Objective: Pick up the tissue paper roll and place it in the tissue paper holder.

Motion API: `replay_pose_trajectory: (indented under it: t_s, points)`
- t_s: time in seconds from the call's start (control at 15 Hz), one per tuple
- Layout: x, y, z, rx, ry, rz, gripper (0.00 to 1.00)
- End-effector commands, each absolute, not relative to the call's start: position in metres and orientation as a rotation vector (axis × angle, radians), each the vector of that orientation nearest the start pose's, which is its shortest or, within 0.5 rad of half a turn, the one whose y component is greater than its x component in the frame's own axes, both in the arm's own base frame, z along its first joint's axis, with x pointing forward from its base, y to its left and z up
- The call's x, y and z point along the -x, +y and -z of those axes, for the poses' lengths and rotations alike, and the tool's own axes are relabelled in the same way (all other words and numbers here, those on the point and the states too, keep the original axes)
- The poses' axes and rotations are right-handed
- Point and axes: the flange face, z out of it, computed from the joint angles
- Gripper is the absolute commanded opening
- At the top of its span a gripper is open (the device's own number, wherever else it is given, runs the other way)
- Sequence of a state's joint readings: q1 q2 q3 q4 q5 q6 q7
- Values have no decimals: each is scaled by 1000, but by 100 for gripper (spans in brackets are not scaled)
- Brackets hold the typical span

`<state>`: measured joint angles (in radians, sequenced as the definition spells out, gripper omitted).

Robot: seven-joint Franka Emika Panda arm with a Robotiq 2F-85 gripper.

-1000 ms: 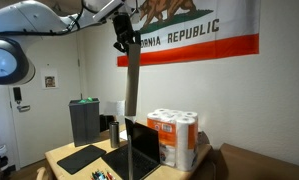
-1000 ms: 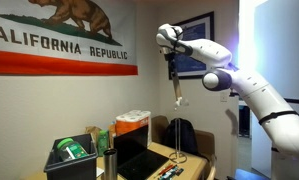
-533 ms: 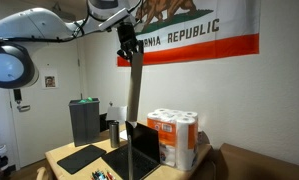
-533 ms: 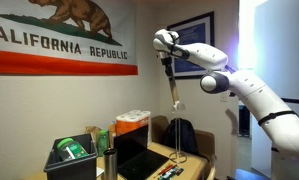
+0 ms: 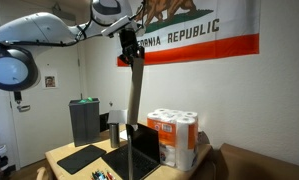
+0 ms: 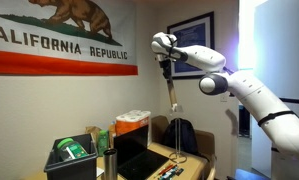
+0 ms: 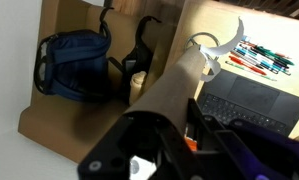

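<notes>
Tissue paper roll (image 5: 134,92) above laptop (image 5: 139,150)

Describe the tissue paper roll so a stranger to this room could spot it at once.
Find the California flag on the wall. By its edge the gripper holds a long, slim tan tube above the desk. Unlike the squat wrapped pack of white rolls below, it is tall and thin.

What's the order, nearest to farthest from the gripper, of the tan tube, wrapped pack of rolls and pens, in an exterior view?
1. Tan tube, held in the gripper, hanging down.
2. Wrapped pack of rolls, standing on the table.
3. Pens, at the table's near edge, lowest.
</notes>
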<state>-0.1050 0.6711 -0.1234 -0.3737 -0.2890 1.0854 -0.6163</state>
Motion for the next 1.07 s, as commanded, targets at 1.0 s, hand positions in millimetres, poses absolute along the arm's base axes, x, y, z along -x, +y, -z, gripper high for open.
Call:
replay_pose_trajectory:
  t_s: [1.0]
  points:
    - [-632, -134, -676, 3407, -302, -223, 2]
